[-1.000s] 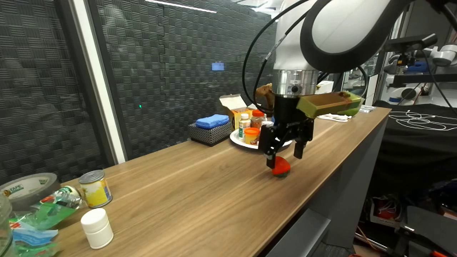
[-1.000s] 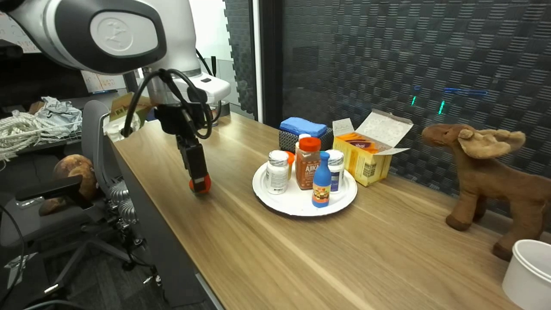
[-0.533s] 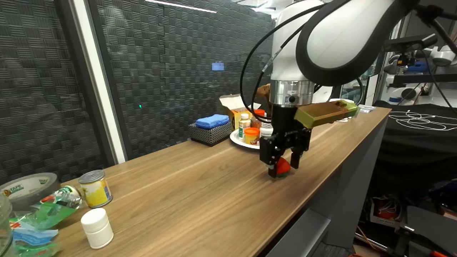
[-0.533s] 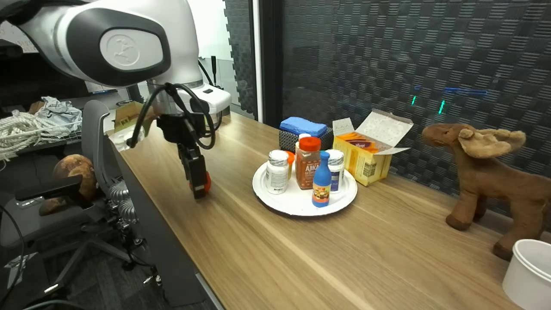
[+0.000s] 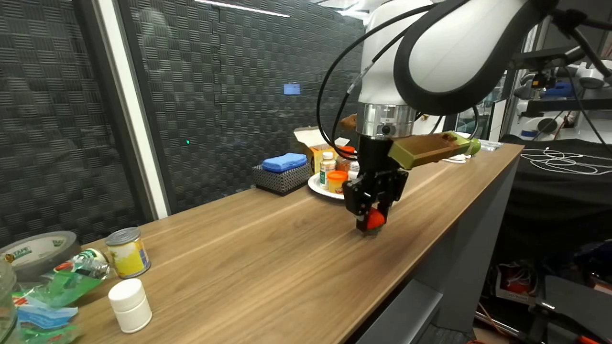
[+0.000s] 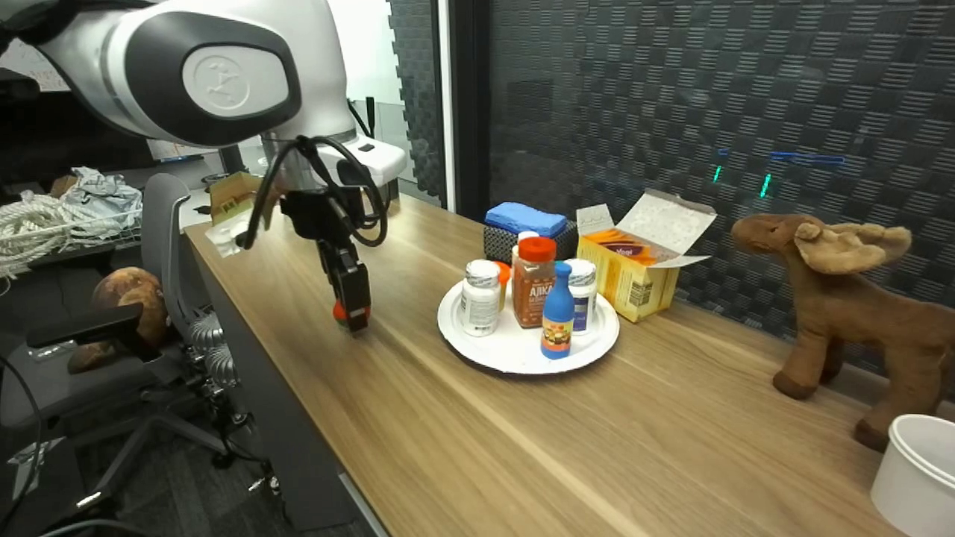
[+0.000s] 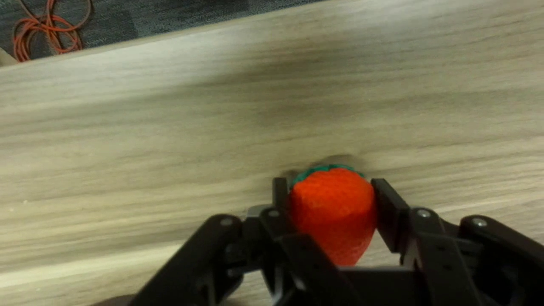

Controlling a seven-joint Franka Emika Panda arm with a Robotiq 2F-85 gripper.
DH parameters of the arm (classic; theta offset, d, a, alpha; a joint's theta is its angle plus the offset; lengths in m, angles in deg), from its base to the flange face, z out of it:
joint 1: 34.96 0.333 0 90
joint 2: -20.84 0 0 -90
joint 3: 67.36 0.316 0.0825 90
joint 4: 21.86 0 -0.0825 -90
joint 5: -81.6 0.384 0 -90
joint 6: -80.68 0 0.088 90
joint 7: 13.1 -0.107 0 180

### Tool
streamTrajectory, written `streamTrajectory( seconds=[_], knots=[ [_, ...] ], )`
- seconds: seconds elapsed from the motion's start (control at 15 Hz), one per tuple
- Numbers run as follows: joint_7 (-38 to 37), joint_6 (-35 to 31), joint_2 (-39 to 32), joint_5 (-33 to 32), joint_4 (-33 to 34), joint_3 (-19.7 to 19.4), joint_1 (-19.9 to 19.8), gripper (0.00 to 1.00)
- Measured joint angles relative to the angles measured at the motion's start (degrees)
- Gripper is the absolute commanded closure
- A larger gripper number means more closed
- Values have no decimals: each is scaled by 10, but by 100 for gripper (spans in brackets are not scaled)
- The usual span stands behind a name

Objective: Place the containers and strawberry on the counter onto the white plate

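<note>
The red strawberry (image 7: 333, 221), green leaves facing down, sits between the jaws of my gripper (image 7: 329, 187), both fingers pressed to its sides. In an exterior view the strawberry (image 5: 376, 218) is just above or at the wooden counter (image 5: 267, 258); I cannot tell whether it touches. Farther back stands the white plate (image 6: 515, 361). On it are a white jar (image 6: 480, 304), a red-lidded spice jar (image 6: 528, 298), a blue bottle (image 6: 558, 317), a second white jar (image 6: 582, 298) and an orange cup (image 5: 337, 183) beside a pale bottle (image 5: 327, 168).
Behind the plate stand an open yellow tea box (image 6: 634, 276) and a mesh box with a blue cloth (image 6: 525, 218). A plush moose (image 6: 858, 313) and a white tub (image 6: 918, 477) are farther along. A white-lidded jar (image 5: 130, 306) and a yellow can (image 5: 127, 253) stand at the opposite end.
My gripper has come down around the strawberry and its jaws have narrowed from wide apart onto it. The strawberry has shifted slightly with the gripper. The things on the plate have not moved.
</note>
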Motion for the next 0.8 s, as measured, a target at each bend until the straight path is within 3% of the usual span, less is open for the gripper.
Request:
streamTrajectory(
  seconds=[0.33,0.8],
  knots=[
    [-8,-7,44,-32,12,-11,-6,74],
    [-45,-11,93,-125,10,-28,-67,74]
  ],
)
